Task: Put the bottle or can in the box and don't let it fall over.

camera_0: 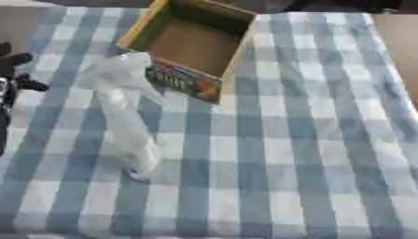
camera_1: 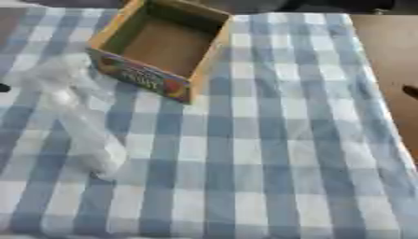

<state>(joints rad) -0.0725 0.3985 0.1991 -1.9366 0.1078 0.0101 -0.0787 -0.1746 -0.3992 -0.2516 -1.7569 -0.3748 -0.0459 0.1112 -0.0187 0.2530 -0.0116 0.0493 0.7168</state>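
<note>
A clear plastic bottle (camera_0: 122,112) stands on the blue-and-white checked cloth, its base near the middle left and its top showing close to the box. The open cardboard box (camera_0: 184,80) has a colourful printed front wall, sits at the back, and is empty inside. My left hand (camera_0: 16,77) shows black at the left edge, fingers spread toward the bottle, a short gap away and holding nothing. Only a dark tip of my right hand (camera_1: 411,91) shows at the right edge.
The checked cloth (camera_0: 277,158) covers most of the table. Bare brown tabletop (camera_1: 388,51) shows along the right side and at the far left corner. Dark shapes lie beyond the far edge.
</note>
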